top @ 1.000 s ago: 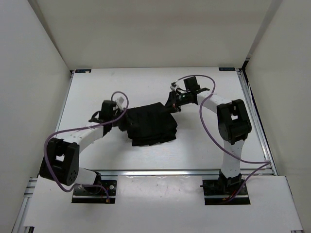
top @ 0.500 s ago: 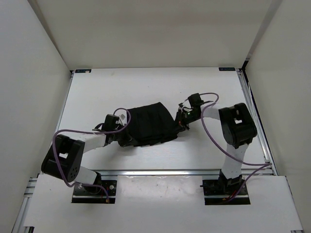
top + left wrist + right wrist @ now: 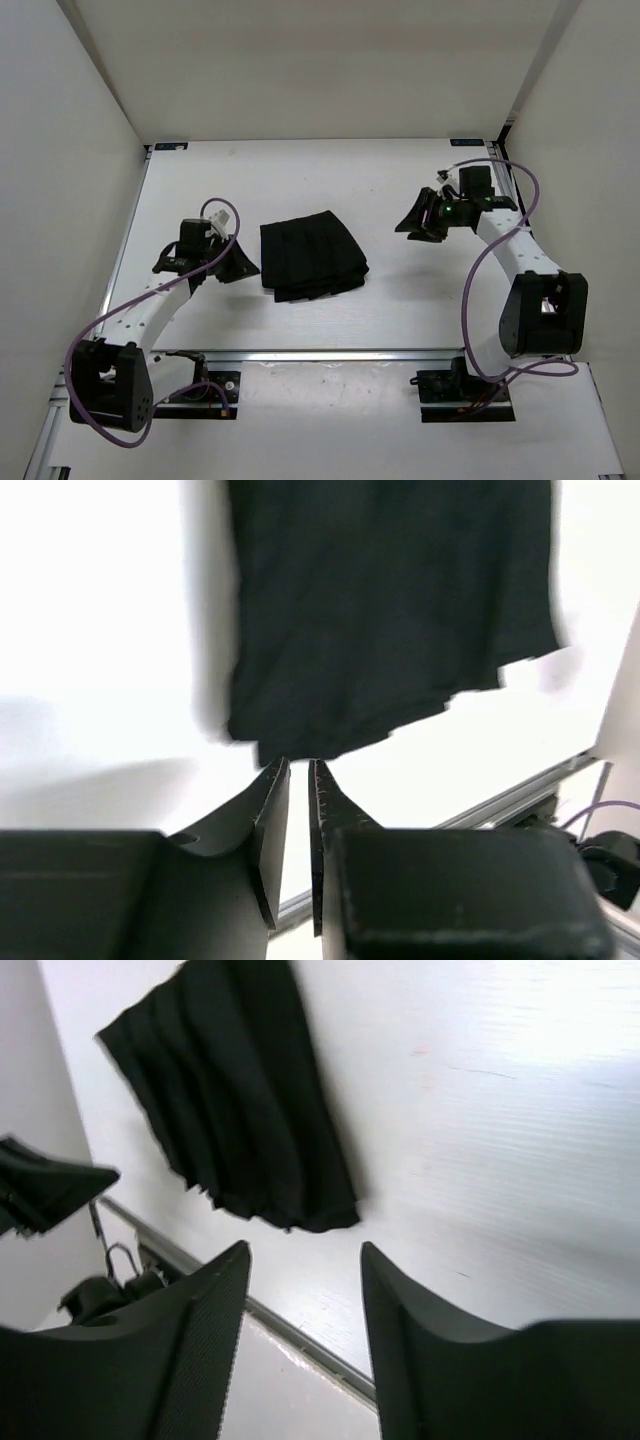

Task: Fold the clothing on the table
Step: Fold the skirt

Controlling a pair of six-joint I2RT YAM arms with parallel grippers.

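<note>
Overhead, a black pleated skirt-like garment (image 3: 312, 255) lies folded into a compact rectangle at the middle of the white table (image 3: 300, 180), touching neither arm. The left gripper (image 3: 232, 264) sits just beside it at 9 o'clock. Its wrist view shows the fingers parted by only a narrow slit, with nothing between them. The right gripper (image 3: 413, 220) hangs near the garment at 2 o'clock, jaws clearly spread and empty. Stacked layers show as a staggered, slightly ragged edge on the garment's 6 o'clock side, toward the aluminium rail (image 3: 330, 354).

Judging from this, the fold looks nearly or wholly made, and the step in hand is getting the arms clear without disturbing it. To do that well, each gripper should lift before it travels, then move outward, the left toward 9 o'clock and the right toward 3 o'clock, so no fingertip drags a pleat. If a tidier stack is wanted, pinch all the layers together at the staggered corners, keep the lift low, and lay the edge down square.
</note>
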